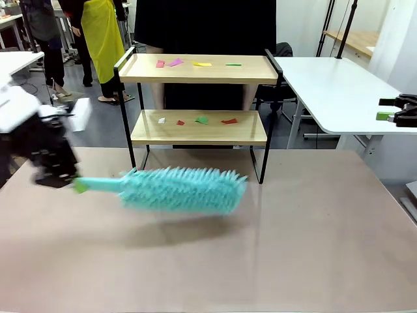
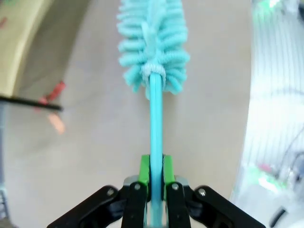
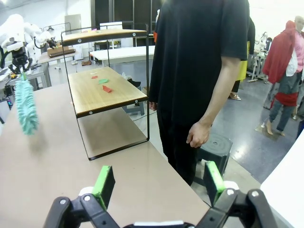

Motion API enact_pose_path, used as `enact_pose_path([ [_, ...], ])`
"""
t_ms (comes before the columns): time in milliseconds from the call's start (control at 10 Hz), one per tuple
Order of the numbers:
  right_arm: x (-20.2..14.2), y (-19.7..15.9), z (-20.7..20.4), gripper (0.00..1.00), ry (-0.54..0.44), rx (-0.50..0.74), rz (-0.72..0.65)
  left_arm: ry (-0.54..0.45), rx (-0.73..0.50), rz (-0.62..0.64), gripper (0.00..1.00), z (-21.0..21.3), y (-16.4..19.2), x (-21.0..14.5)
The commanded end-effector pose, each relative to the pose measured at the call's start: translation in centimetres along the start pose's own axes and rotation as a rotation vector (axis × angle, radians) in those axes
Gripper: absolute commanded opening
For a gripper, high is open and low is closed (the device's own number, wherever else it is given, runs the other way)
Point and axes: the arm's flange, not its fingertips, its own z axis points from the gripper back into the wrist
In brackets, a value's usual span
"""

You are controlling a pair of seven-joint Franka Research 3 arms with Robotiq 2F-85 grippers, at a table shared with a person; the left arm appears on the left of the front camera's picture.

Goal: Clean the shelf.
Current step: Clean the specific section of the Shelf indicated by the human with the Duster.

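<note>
left gripper has the duster by its handle, brush lying toward 3 o'clock, shelf up at 1 o'clock. right gripper gapes wide, farther off.

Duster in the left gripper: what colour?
Turquoise duster, handle and bristles alike; left wrist view shows it best.

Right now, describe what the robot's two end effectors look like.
The left end effector is black, with angled linkages and two fingers faced with green pads; the left arm behind it is white. The right end effector matches: black linkages, green pads.
</note>
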Motion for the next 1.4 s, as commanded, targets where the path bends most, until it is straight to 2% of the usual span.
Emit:
enact_pose_path([
  [0,0.3,0.0,-0.2,1.0,-0.002,-0.002,0.005,0.206,-0.064,-0.065,0.13,5.7,-4.0,-3.4],
  [200,0.3,0.0,-0.2,1.0,-0.002,-0.002,0.005,0.372,-0.061,-0.024,0.13,11.8,-5.7,-4.5],
  [400,0.3,0.0,-0.2,1.0,-0.002,-0.002,0.005,0.462,-0.038,-0.011,0.13,16.3,-6.0,-3.6],
  [500,0.3,0.0,-0.2,1.0,-0.002,-0.002,0.005,0.494,-0.038,-0.007,0.13,17.2,-5.8,-3.2],
  [700,0.3,0.0,-0.2,1.0,-0.002,-0.002,0.005,0.506,-0.03,0.016,0.13,18.9,-4.2,-3.8],
  [900,0.3,0.0,-0.2,1.0,-0.002,-0.002,0.005,0.456,0.008,-0.066,0.13,18.9,-4.0,-3.9],
  [1000,0.3,0.0,-0.2,1.0,-0.002,-0.002,0.005,0.498,-0.025,0.014,0.13,18.7,-4.4,-3.3],
  [1300,0.3,0.0,-0.2,1.0,-0.002,-0.002,0.005,0.498,-0.025,0.014,0.13,18.7,-4.4,-3.3],
])
